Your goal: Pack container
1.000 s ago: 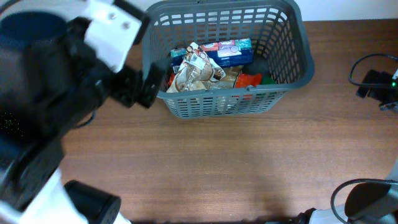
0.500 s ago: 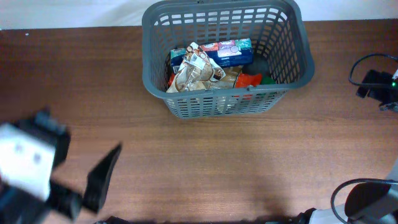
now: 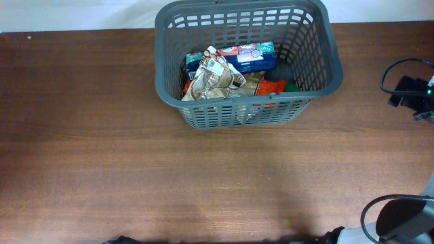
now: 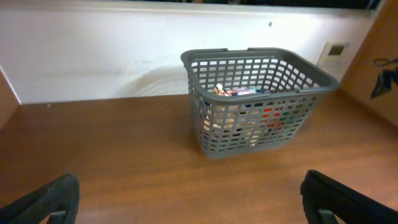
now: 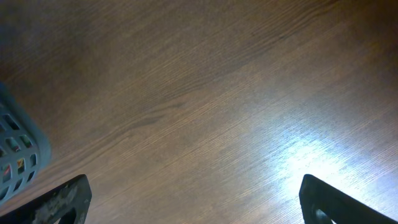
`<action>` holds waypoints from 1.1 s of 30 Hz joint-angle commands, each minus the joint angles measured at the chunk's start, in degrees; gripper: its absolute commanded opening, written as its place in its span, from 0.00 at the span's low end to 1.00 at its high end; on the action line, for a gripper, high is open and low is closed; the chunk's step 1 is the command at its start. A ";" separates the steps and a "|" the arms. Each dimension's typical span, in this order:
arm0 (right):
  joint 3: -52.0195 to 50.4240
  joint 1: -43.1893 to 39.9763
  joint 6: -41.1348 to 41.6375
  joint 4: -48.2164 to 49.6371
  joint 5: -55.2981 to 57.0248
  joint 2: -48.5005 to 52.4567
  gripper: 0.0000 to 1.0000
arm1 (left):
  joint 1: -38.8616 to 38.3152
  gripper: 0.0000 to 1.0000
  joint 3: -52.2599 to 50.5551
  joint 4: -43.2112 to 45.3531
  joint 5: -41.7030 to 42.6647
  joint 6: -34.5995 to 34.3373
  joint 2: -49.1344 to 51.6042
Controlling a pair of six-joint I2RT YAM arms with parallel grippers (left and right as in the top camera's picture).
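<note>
Where woodgrain table (image 3: 203,190) spreads, slotted plastic container (image 3: 244,115)

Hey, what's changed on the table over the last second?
The left arm pulled back from beside the container toward the robot's side and has gone from the overhead view. The left gripper is open and empty; nothing was grabbed or released. The container and its packets stayed put.
</note>
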 commanded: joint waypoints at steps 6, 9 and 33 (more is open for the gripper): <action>-0.24 -0.33 0.48 0.13 -0.13 0.13 0.99 | 0.35 0.99 -12.35 0.37 -1.70 -16.28 -6.10; -0.24 -0.33 0.48 0.13 -0.13 0.13 0.99 | 0.35 0.99 -15.10 -0.44 -1.68 -18.97 -6.10; -0.24 -0.33 0.48 0.13 -0.13 0.13 0.99 | 0.37 0.99 -24.28 12.85 9.53 -5.92 -6.10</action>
